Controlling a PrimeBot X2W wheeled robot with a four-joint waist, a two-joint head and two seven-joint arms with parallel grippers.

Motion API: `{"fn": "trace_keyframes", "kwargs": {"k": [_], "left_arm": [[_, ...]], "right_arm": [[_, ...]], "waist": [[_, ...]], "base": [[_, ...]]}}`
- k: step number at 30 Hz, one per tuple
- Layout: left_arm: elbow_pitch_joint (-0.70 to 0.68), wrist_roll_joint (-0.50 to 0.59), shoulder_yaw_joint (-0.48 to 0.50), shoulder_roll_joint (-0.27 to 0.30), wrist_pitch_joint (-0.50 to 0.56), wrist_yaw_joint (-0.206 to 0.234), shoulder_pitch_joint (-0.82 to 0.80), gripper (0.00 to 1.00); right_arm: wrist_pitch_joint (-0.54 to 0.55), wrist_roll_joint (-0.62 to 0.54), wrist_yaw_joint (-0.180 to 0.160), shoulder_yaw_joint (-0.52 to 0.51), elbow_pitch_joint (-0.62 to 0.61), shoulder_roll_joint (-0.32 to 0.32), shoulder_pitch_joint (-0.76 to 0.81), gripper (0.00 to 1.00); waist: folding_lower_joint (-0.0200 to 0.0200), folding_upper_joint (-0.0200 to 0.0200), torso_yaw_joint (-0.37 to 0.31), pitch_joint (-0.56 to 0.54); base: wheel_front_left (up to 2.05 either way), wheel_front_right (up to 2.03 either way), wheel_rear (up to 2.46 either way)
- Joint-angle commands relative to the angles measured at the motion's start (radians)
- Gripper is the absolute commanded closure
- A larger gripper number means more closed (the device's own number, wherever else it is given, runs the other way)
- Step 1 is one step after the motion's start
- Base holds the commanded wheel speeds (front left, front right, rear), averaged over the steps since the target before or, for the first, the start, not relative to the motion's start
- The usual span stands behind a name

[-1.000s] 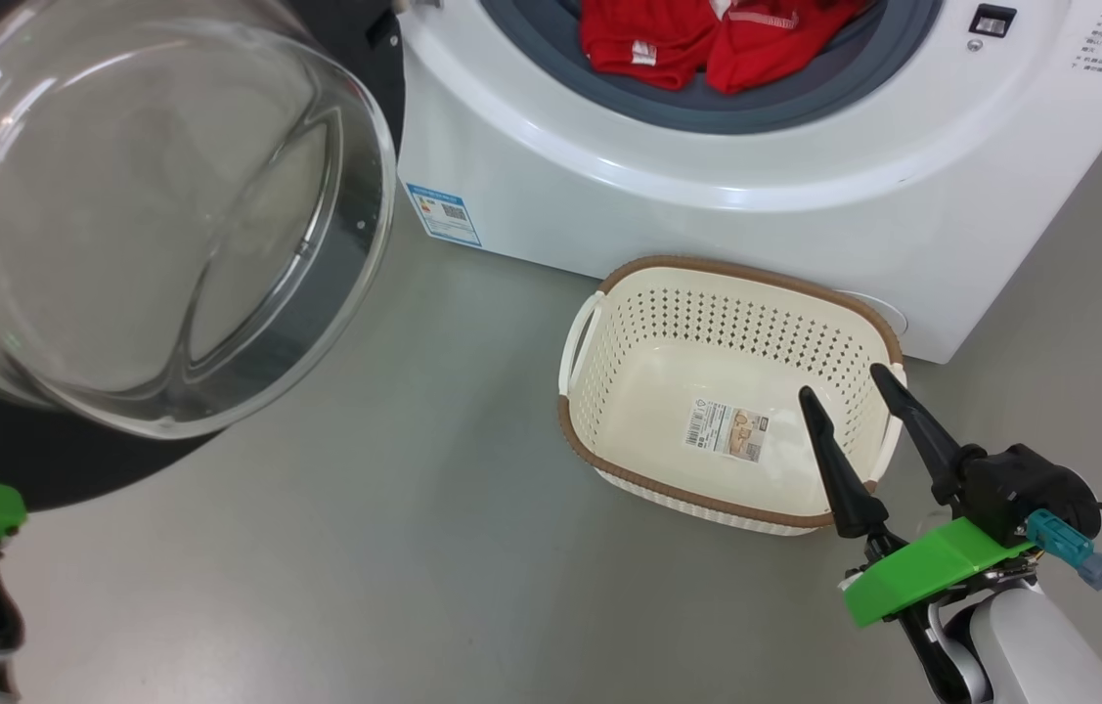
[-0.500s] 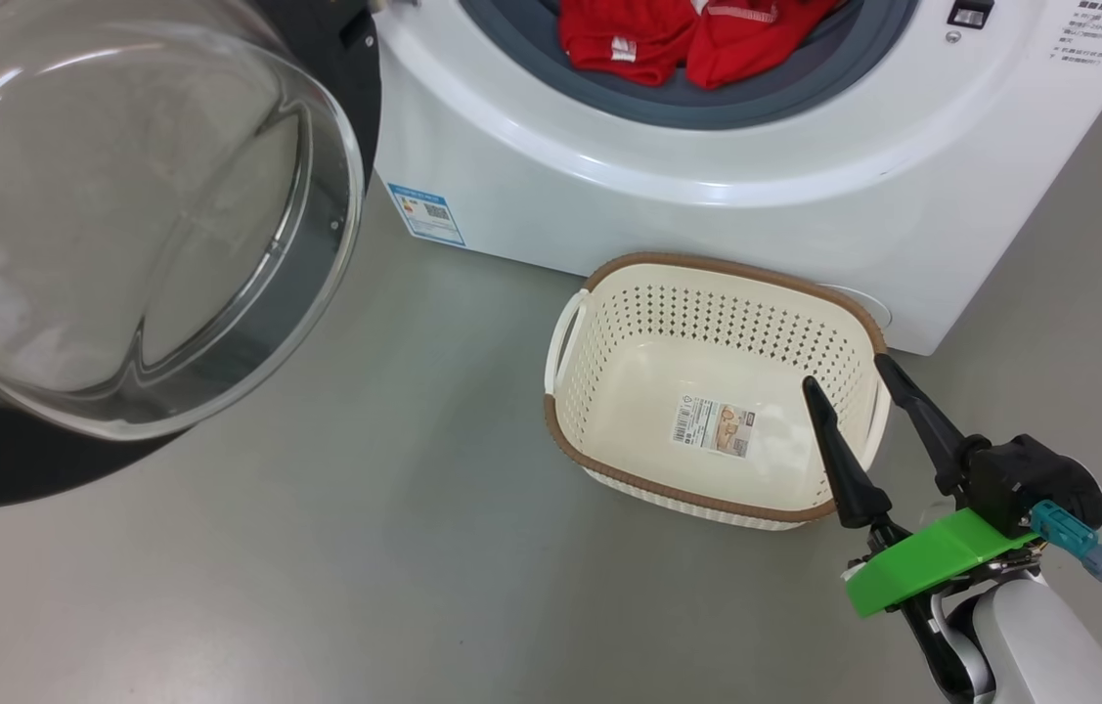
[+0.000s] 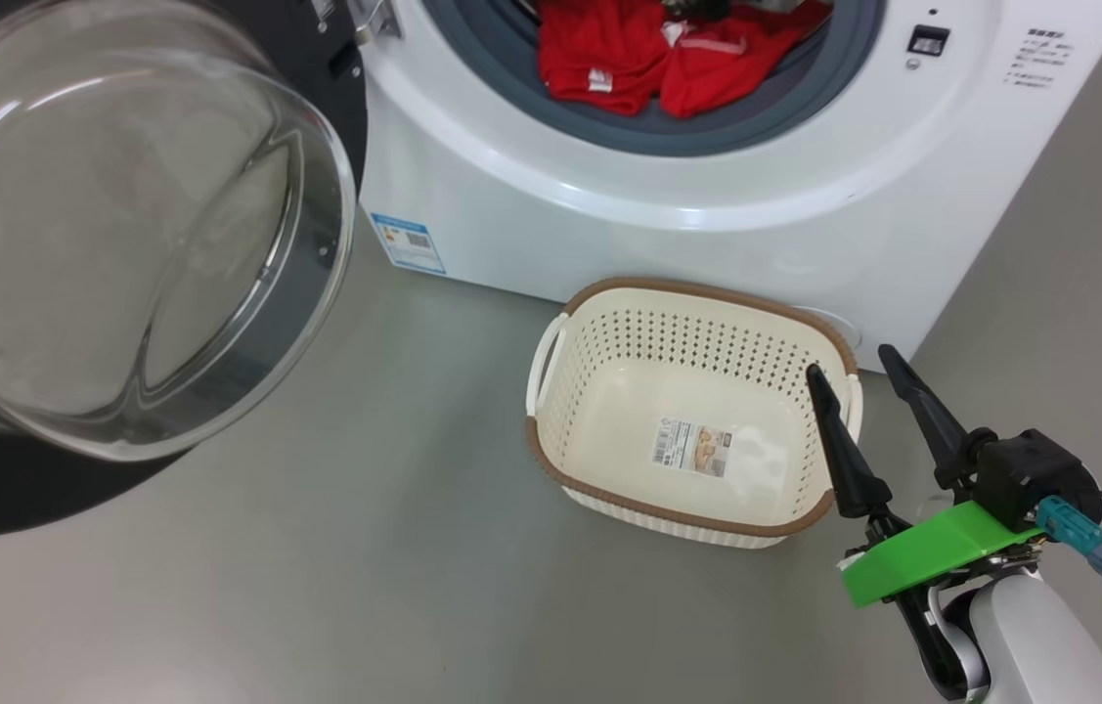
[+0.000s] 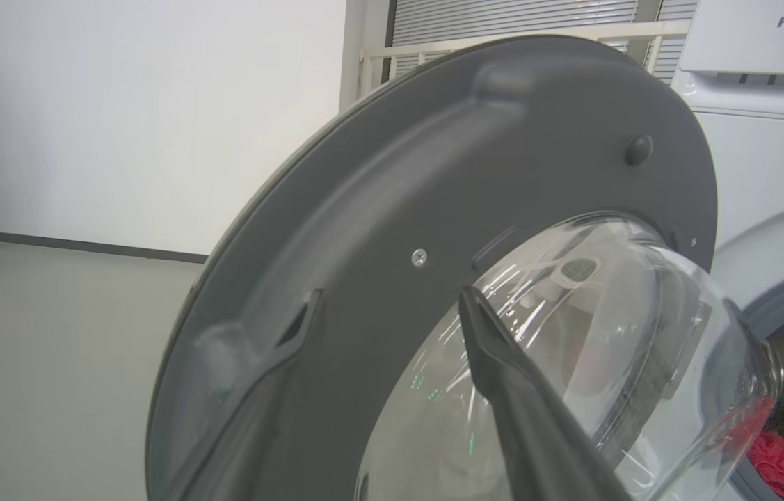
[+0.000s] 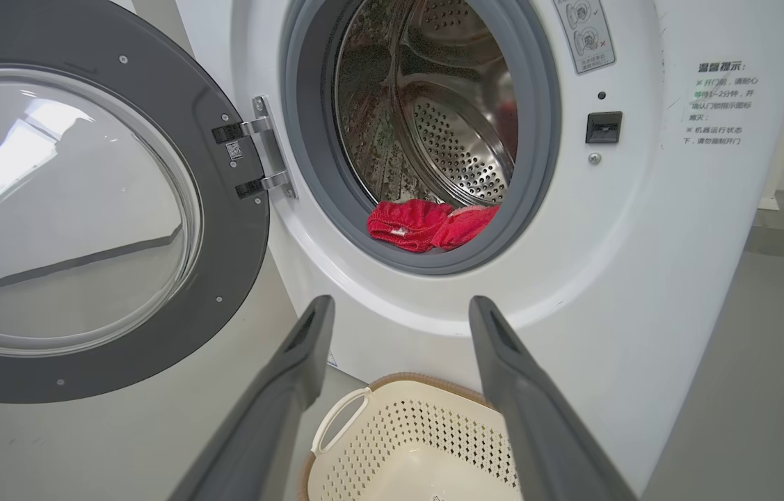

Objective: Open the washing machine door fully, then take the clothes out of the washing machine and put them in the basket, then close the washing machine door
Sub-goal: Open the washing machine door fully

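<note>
In the head view, the washing machine door (image 3: 120, 244) is swung wide of the washing machine (image 3: 707, 215), the clothes (image 3: 648, 68) heaped at its mouth, the empty basket (image 3: 687, 286) set below, and the right gripper (image 3: 849, 360) held jaws apart beside it. In the left wrist view, the left gripper (image 4: 392, 293) is held jaws apart before the door. In the right wrist view, unloading is judged at hand: a forward reach onto the clothes is required
</note>
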Motion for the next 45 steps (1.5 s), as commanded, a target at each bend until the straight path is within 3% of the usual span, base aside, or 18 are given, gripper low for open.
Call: {"fn": "trace_keyframes", "kwargs": {"k": [1, 9, 16, 22, 27, 31, 45], "left_arm": [[-0.1, 0.029, 0.039, 0.035, -0.005, -0.001, 0.012, 0.0], [-0.289, 0.062, -0.009, 0.021, 0.017, -0.029, 0.065, 0.0], [-0.302, 0.084, -0.073, 0.027, 0.044, -0.059, 0.067, 0.0], [-0.314, 0.093, -0.148, 0.02, 0.064, -0.111, 0.095, 0.0], [-0.356, 0.106, -0.187, -0.017, 0.068, -0.101, 0.155, 0.0], [-0.373, 0.096, -0.21, -0.018, 0.07, -0.13, 0.183, 0.0], [-0.354, 0.079, -0.256, -0.03, 0.09, -0.156, 0.286, 0.0]], "right_arm": [[-0.006, 0.008, 0.007, 0.013, -0.032, 0.012, -0.015, 0.0], [-0.006, 0.016, 0.007, -0.049, -0.05, 0.03, -0.017, 0.0], [-0.006, -0.014, 0.007, -0.09, -0.039, 0.034, -0.018, 0.0], [-0.006, 0.014, 0.007, -0.088, -0.035, 0.035, 0.0, 0.0], [-0.006, 0.032, 0.007, -0.063, -0.061, 0.035, 0.016, 0.0], [-0.006, 0.035, 0.007, -0.05, -0.085, 0.035, 0.033, 0.0], [-0.006, 0.0, 0.007, -0.062, -0.137, 0.035, 0.081, 0.0]], "waist": [[0.0, 0.0, -0.016, -0.017], [0.0, 0.0, -0.077, -0.047], [0.0, 0.0, -0.146, -0.064], [0.0, 0.0, -0.223, -0.09], [0.0, 0.0, -0.284, -0.111], [0.0, 0.0, -0.324, -0.126], [0.0, 0.0, -0.413, -0.153]], "base": [[0.0, 0.0, 0.0], [0.0, 0.0, 0.0], [0.0, 0.0, 0.0], [0.0, 0.0, 0.0], [0.0, 0.0, 0.0], [0.0, 0.0, 0.0], [0.0, 0.0, 0.0]]}}
